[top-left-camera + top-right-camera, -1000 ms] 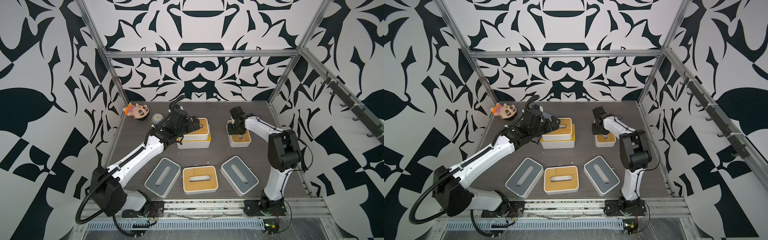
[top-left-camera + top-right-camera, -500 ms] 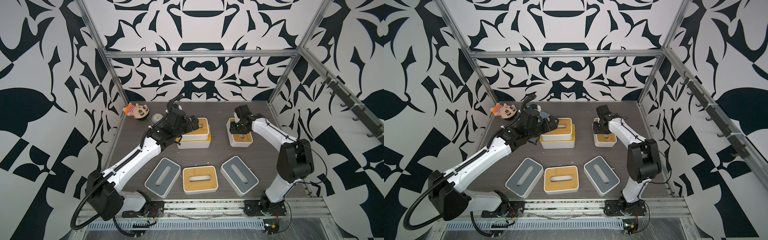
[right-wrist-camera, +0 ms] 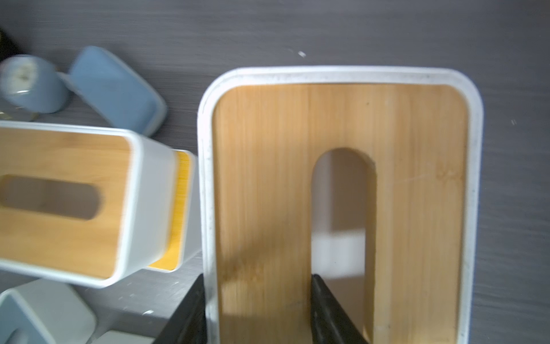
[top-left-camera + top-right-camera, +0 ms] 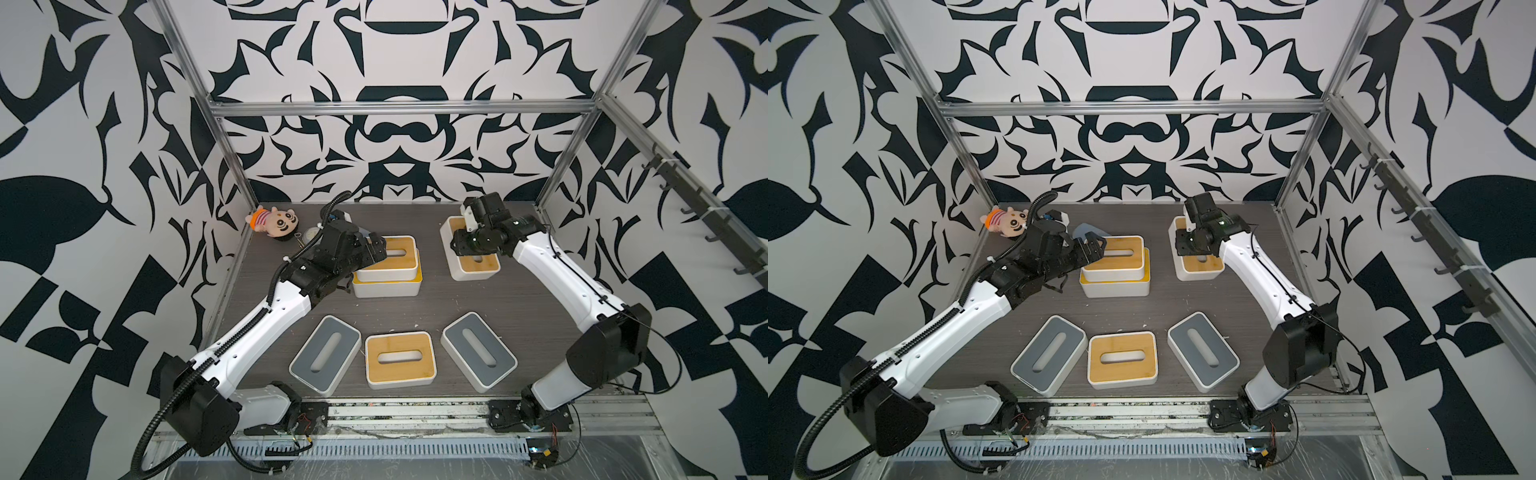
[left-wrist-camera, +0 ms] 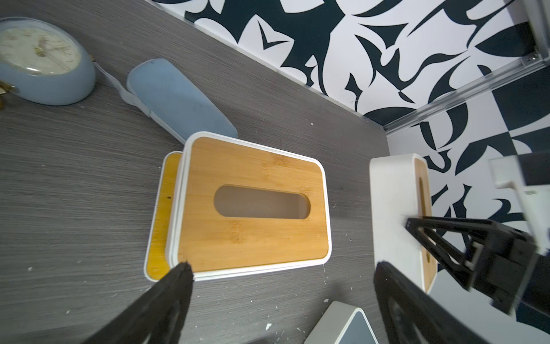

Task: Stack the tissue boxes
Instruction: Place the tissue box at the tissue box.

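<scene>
The right gripper (image 3: 257,281) pinches a long wall of the white, rounded, bamboo-lidded tissue box (image 4: 478,265) at two o'clock above the table — one finger in its slot, seemingly for a secure carry — while the left gripper (image 5: 284,268) hangs spread wide by the twelve-o'clock two-box stack (image 4: 399,251).

Dark grey wood-grain tabletop (image 4: 436,307), flecked with white specks. Straight ahead of the spread left fingers (image 5: 175,297), flat on the boards: yellow-lidded box (image 4: 386,289), carrying another box. Past it, farther from those fingertips: blue-grey pouch (image 5: 178,101), round blue clock (image 5: 44,62) beside it, plush doll (image 4: 274,222) in the far corner. Well behind both pairs of fingers, in a row near the arm bases: grey-lidded box (image 4: 325,353), bamboo-lidded box (image 4: 400,359), second grey-lidded box (image 4: 478,351). Pinched by the right fingers (image 3: 190,312): far bamboo-lidded box (image 3: 342,119); lifted off the table.
</scene>
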You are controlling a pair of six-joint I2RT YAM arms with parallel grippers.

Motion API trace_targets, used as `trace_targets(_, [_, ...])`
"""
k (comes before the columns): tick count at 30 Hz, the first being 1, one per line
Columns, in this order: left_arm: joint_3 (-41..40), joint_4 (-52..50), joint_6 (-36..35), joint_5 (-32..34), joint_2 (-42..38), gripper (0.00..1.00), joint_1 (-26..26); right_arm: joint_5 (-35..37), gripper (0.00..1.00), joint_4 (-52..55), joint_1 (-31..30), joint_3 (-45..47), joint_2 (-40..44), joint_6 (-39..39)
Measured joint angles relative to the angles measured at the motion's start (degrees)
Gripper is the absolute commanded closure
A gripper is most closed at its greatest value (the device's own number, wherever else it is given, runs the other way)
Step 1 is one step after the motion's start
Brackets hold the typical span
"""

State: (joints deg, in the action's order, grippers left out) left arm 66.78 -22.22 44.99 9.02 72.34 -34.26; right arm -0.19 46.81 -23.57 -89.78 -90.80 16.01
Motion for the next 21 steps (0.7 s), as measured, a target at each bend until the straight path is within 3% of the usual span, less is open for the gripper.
trace_targets(8, [-2.3, 0.1, 0.3, -0.5, -2.5, 0.01, 2.6, 0.2, 0.81, 3.3, -9.4, -10.6, -2.1, -1.8])
trace_targets(21, [-7.7, 0.6, 2.4, -1.4, -5.6, 0.01, 7.0, 1.8, 0.84, 9.8, -20.2, -29.4, -17.6, -5.9])
